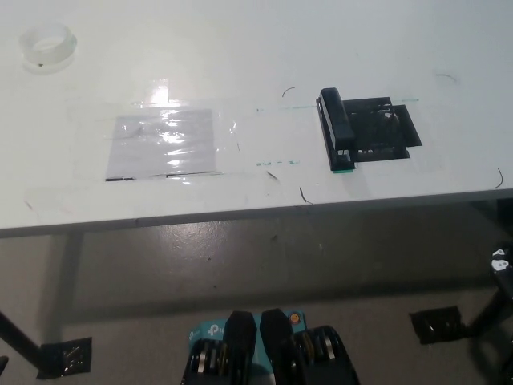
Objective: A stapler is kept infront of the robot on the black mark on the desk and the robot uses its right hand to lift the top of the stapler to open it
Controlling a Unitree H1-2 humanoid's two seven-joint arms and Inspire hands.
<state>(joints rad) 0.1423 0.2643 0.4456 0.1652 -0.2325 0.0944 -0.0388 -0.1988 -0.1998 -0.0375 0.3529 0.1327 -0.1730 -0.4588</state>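
Stapler closed on its mark, right hand barely in frame

I see the stapler lying shut along the left edge of the black mark, on the right part of the tabletop, near its front edge. Only a sliver of my right hand shows at the picture's right edge, below the tabletop, and I cannot tell how its fingers stand; the left hand is out of view. My worry is the approach: coming up from under the edge, the hand could knock the tabletop's lip or shove the stapler off the mark. A lift without a firm hold on the top could drag the whole body.
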